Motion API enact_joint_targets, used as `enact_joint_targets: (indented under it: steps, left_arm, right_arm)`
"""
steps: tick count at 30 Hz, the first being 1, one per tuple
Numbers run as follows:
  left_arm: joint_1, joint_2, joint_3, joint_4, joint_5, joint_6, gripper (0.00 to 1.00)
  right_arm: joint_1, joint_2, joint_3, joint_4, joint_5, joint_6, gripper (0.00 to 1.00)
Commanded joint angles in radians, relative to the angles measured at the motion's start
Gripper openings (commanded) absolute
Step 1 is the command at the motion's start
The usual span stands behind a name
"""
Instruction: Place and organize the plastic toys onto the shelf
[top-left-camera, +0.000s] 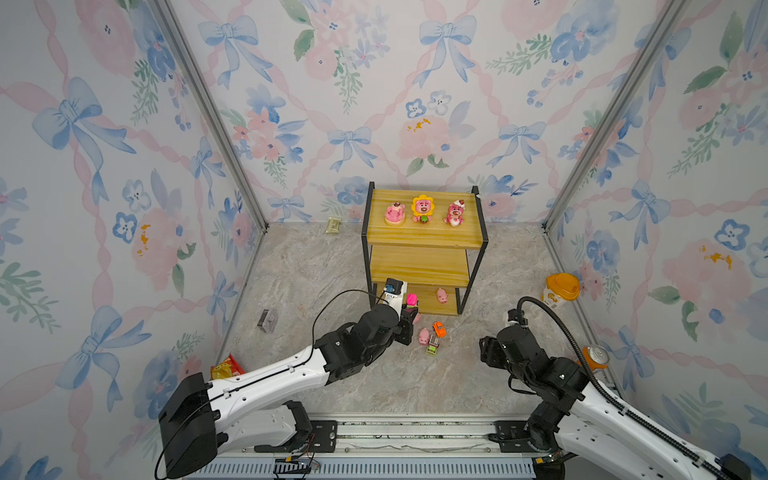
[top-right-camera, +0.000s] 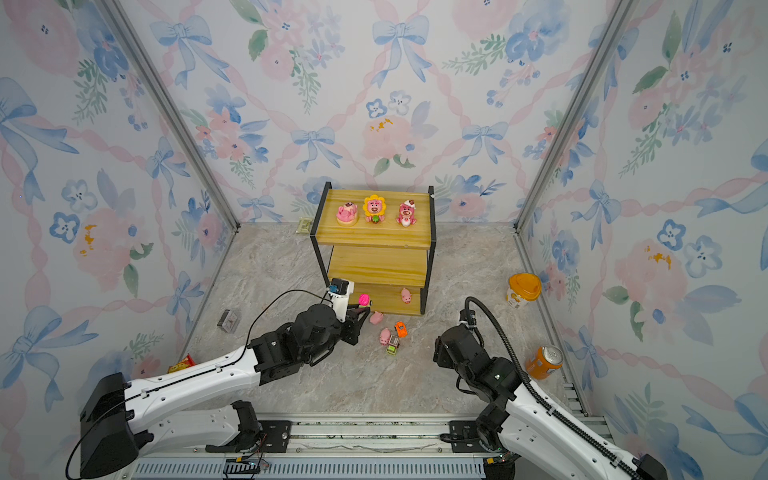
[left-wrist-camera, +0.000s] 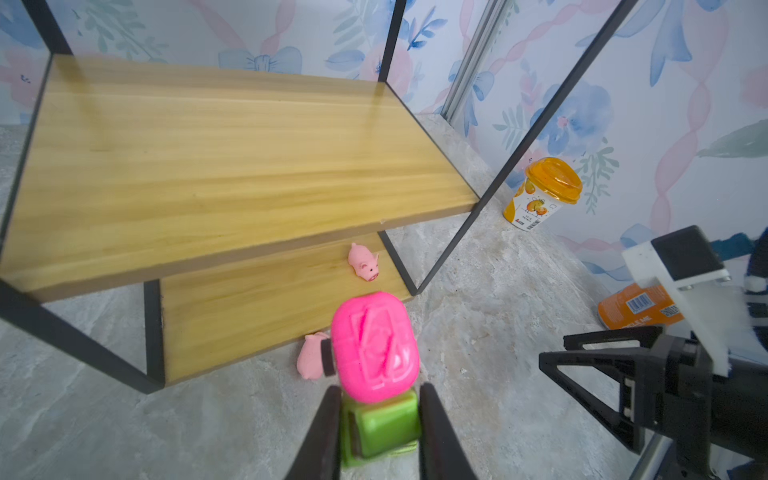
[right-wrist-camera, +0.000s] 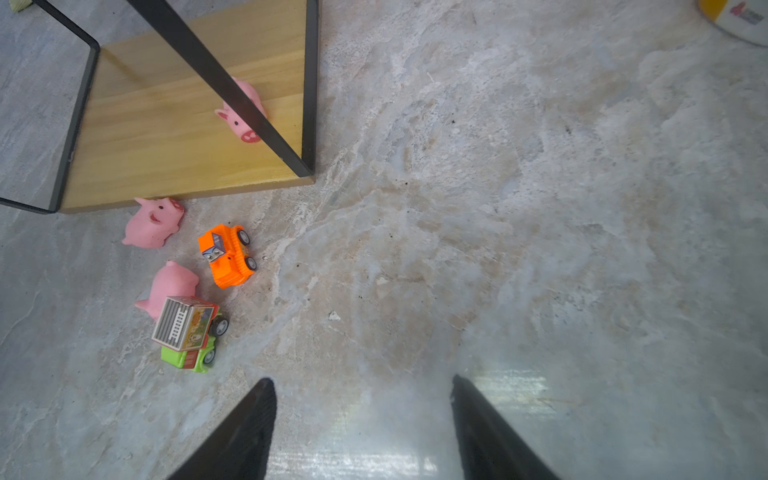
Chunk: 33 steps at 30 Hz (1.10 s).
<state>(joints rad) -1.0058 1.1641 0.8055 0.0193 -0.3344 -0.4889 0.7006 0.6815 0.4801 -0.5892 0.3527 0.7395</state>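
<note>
You're mid-carry: your left gripper (left-wrist-camera: 376, 397) is clamped on the pink-green car (left-wrist-camera: 374, 345), just in front of the shelf (left-wrist-camera: 232, 158). Next, lift it onto the bare middle level and release. Your right gripper (right-wrist-camera: 361, 386) hangs parted and empty.

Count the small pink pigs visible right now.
3. One pig on the bottom board of the shelf; a second pig on the floor against that board's front edge; a third pig on the floor beside the red-green truck. None seems hidden.
</note>
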Motion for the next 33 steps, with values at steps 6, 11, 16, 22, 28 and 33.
enact_joint_targets:
  steps: [6, 11, 16, 22, 28, 33]
  left_arm:
    - [0.005, 0.158, 0.093, 0.120, 0.009, 0.022, 0.04]
    - [0.004, 0.221, 0.128, 0.156, 0.008, 0.018, 0.06]
    - [-0.002, 0.272, 0.174, 0.160, -0.018, 0.020, 0.06]
    - [-0.012, 0.332, 0.233, 0.166, -0.090, 0.017, 0.05]
    - [-0.031, 0.439, 0.317, 0.186, -0.151, 0.018, 0.05]
    - [-0.044, 0.501, 0.360, 0.208, -0.192, 0.009, 0.04]
  right_arm:
    - [-0.016, -0.055, -0.017, -0.051, 0.026, -0.011, 0.69]
    - [-0.022, -0.078, -0.018, -0.060, 0.029, -0.020, 0.69]
    - [-0.026, -0.100, -0.020, -0.060, 0.031, -0.038, 0.70]
    - [-0.036, -0.115, -0.024, -0.054, 0.020, -0.064, 0.70]
    - [-0.053, -0.125, -0.025, -0.038, 0.003, -0.101, 0.70]
    - [-0.077, -0.138, -0.011, -0.049, -0.028, -0.147, 0.70]
